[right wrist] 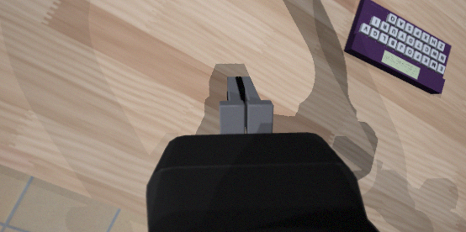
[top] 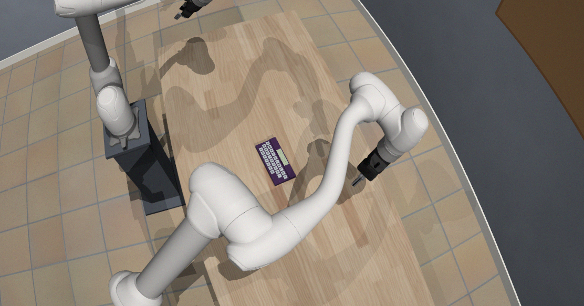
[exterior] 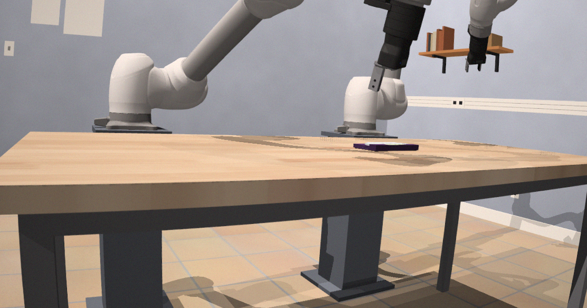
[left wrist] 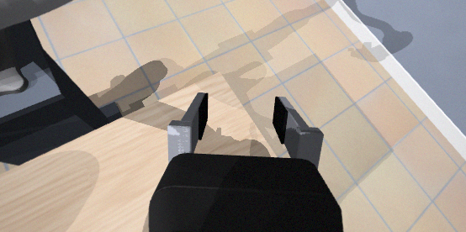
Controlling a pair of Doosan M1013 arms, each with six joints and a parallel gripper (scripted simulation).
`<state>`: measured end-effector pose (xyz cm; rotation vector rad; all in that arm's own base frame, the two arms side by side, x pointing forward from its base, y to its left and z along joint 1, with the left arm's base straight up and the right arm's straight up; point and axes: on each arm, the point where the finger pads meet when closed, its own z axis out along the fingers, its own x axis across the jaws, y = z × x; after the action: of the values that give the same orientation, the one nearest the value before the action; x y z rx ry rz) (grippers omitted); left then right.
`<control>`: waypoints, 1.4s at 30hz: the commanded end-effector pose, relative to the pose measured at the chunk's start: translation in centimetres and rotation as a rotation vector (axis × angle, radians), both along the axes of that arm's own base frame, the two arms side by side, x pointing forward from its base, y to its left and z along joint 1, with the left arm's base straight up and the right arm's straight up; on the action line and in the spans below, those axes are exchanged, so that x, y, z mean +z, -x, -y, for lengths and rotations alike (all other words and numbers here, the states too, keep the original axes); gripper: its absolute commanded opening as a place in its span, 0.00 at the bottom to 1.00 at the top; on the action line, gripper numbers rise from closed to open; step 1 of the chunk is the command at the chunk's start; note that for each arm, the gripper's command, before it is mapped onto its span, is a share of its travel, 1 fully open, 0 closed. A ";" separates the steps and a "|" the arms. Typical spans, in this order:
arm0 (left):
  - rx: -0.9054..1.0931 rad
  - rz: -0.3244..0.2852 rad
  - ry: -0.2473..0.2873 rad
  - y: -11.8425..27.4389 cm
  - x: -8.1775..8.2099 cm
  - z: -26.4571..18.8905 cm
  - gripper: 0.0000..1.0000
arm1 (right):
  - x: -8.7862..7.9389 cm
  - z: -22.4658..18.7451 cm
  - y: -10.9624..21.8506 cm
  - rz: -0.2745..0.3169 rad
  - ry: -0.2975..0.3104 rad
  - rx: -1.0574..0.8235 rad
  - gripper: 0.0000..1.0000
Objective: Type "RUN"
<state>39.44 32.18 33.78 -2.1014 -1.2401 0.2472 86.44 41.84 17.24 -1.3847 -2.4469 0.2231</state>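
Note:
The purple keyboard (top: 270, 175) (exterior: 396, 147) (right wrist: 355, 43) lies flat on the table, with white letter keys and a pale green display (top: 282, 157) (right wrist: 400, 64) along one long side. In the right wrist view it is at the upper right, its letters upside down and too small to read surely. My right gripper (top: 353, 184) (exterior: 374, 89) (right wrist: 238, 91) is shut and empty, above the table and off to the display side of the keyboard, not touching it. My left gripper (exterior: 473, 66) (left wrist: 240, 108) is open and empty, high near a far table corner, well away from the keyboard.
The wooden table (top: 253, 30) (exterior: 123, 161) (left wrist: 139, 180) (right wrist: 139, 24) carries arm shadows. The right arm (top: 285, 222) reaches around the keyboard in the top view. The left arm's pedestal (top: 138, 153) stands beside the table edge. A wall shelf (exterior: 451, 53) is in the background.

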 end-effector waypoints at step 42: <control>1.943 0.339 -0.001 41.9 -6.5 0.1 1.00 | -8.9 -19.1 23.7 -0.066 0.232 -0.362 0.00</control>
<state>0.21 33.47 27.58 -0.4607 -2.8925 0.6368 62.75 60.89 9.01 -1.8543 -2.1199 0.4706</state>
